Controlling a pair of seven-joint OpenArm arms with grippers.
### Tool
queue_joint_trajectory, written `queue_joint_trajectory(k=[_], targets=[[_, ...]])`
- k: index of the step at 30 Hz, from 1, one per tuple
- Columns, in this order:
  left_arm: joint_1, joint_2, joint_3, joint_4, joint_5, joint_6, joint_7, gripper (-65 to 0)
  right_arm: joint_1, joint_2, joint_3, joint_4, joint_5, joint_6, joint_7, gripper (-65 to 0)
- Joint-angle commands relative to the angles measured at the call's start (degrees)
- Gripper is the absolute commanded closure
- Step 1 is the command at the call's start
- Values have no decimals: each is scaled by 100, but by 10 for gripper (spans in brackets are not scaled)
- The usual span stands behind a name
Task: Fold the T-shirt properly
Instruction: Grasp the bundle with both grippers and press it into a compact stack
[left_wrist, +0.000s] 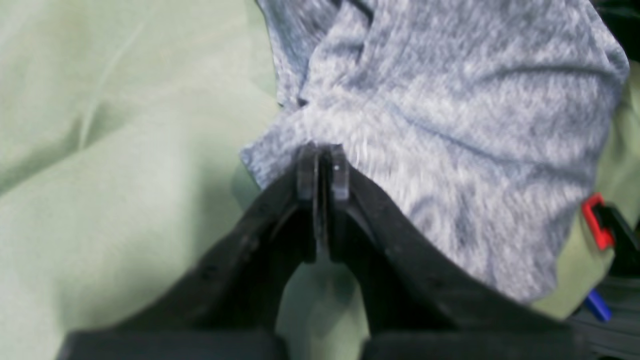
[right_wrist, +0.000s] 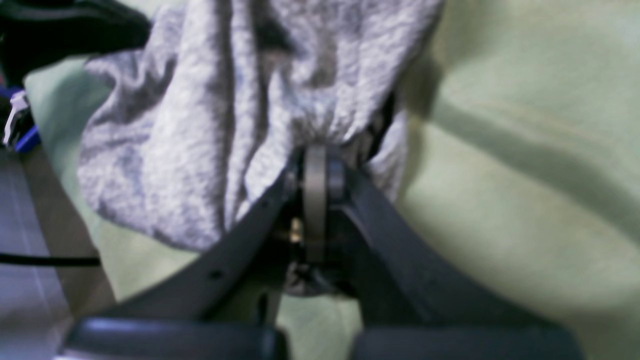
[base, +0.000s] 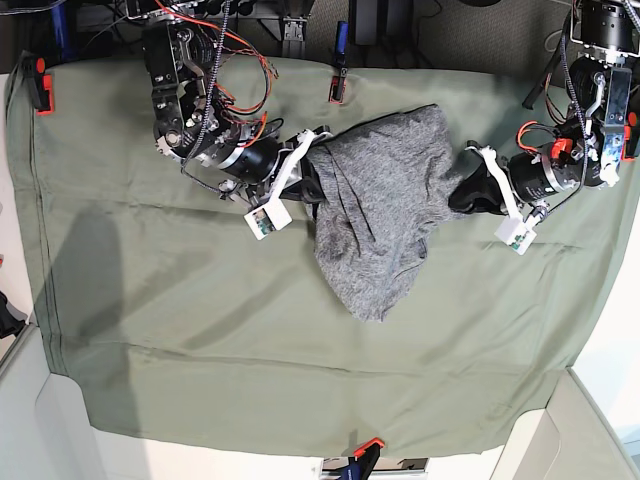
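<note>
Shirt: I see the T-shirt (base: 385, 205) bunched mid-desk on the green cloth (base: 180, 330) | left gripper (left_wrist: 322, 152): jaws clamped on its edge | right gripper (right_wrist: 317, 150): jaws clamped on the opposite edge

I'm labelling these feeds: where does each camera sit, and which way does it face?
Left wrist: behind the left hand, looking along its shut fingers pinching the T-shirt.
Right wrist: behind the right hand, likewise shut on the shirt.
Base: overhead, looking down on the cloth; both arms show.
All share the shirt.
</note>
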Motion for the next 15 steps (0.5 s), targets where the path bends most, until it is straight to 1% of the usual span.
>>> queue_joint_trajectory(k=[1, 4, 8, 12, 15], targets=[[-122, -17, -20, 13, -20, -52, -72, -28, -22, -35, -81, 90, 81, 44, 133, 0], [-315, 103, 199, -149, 249, -52, -66, -28, -118, -37, -223, 90, 103, 42, 160, 0], [-704, 127, 802, -439, 358, -52, -70, -28, -229, -72, -308, 92, 173, 0, 164, 0], [-1152, 129, 1196, -789, 756, -52, -240, -28, -450, -299, -306, 92, 208, 2, 155, 0], [-1508, 129, 1268, -1029, 833, -52, -280, -28, -625, -525, -308, 90, 205, 4, 155, 0]])
